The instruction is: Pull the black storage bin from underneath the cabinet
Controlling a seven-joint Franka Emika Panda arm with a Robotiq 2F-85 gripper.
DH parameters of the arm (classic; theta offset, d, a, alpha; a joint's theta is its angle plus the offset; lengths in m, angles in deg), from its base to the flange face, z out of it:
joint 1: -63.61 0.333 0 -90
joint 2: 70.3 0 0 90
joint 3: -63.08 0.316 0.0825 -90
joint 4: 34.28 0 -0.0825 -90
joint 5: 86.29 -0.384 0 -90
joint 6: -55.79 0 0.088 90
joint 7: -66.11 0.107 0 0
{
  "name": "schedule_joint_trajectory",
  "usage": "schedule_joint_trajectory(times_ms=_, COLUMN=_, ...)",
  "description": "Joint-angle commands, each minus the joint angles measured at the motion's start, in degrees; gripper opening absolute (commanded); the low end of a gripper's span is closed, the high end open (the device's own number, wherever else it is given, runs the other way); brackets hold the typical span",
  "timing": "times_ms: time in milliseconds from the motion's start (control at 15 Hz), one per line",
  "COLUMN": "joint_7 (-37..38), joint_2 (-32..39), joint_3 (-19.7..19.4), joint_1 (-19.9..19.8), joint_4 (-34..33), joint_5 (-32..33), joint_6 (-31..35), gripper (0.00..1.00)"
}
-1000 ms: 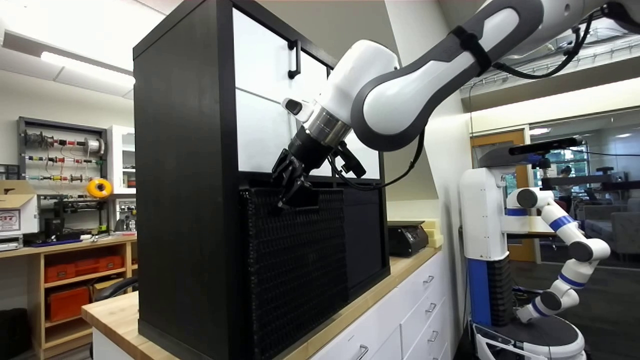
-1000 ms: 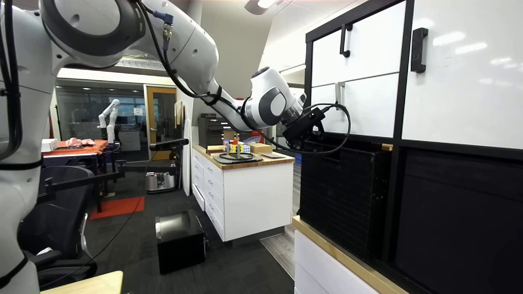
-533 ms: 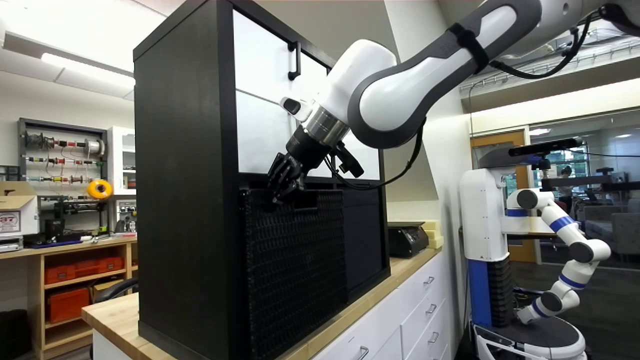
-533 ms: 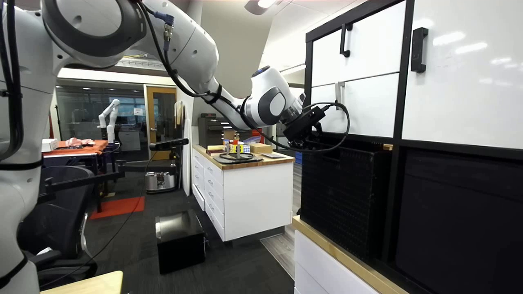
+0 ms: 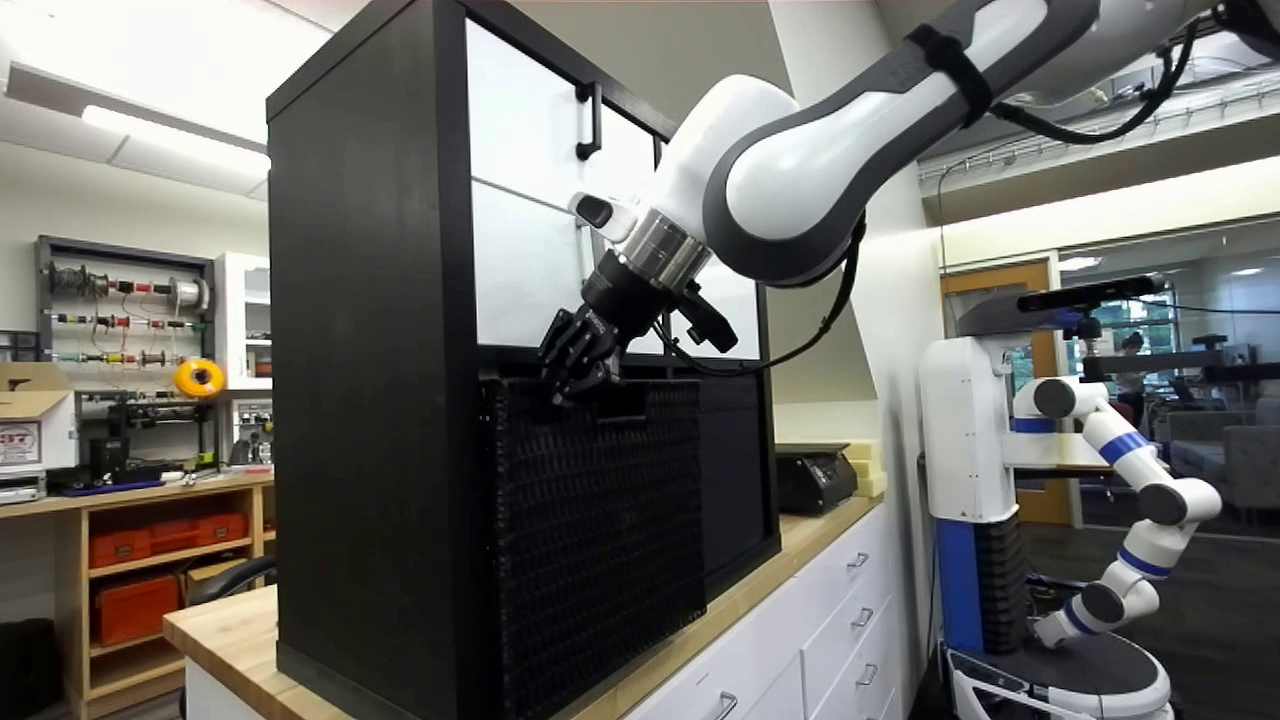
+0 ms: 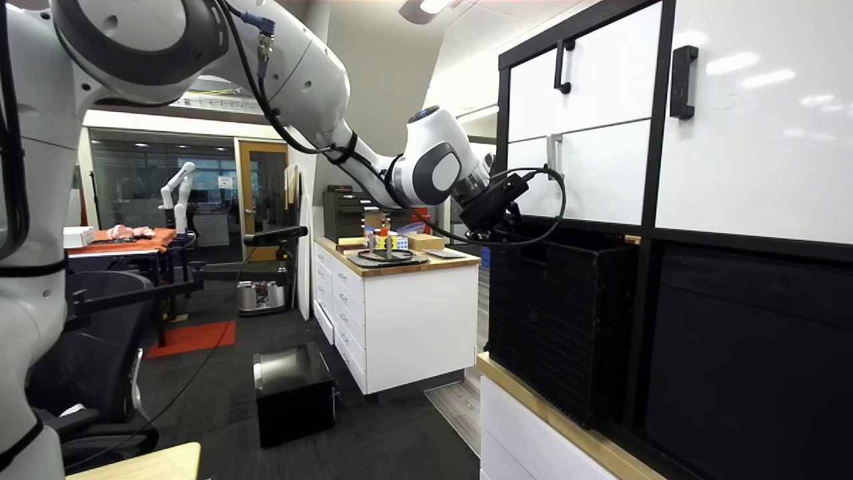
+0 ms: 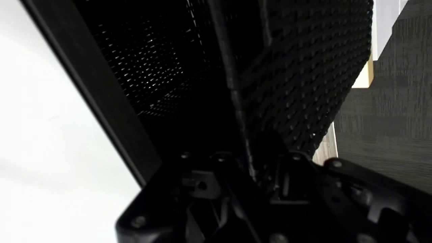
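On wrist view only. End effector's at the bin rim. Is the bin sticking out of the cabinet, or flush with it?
Observer: Sticking out. In an exterior view the black storage bin stands out past the front of the cabinet, with part of its outer side showing.
Operator: Anything that might snag?
Observer: Maybe. In an exterior view a black cable loops across the lower end of a grey-looking handle; can't tell if they touch.
Operator: And beyond the cabinet?
Observer: In an exterior view, a black box-shaped device stands on the wooden counter there.
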Motion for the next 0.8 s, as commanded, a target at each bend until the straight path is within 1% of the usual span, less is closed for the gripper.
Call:
schedule_joint_trajectory(times_ms=0, joint_7=-4.2, joint_2=-7.1, joint_3=1.9, joint_1=-1.6, joint_4=4.6, joint_5=-3.2, joint_6=-1.0, gripper=0.02)
schedule_joint_trajectory(times_ms=467, joint_7=-10.3, joint_2=-14.3, joint_3=2.3, joint_1=-1.1, joint_4=10.4, joint_5=-9.6, joint_6=-5.4, gripper=0.03)
schedule_joint_trajectory(times_ms=733, joint_7=-12.9, joint_2=-18.2, joint_3=2.2, joint_1=-0.4, joint_4=14.7, joint_5=-15.0, joint_6=-9.1, gripper=0.03)
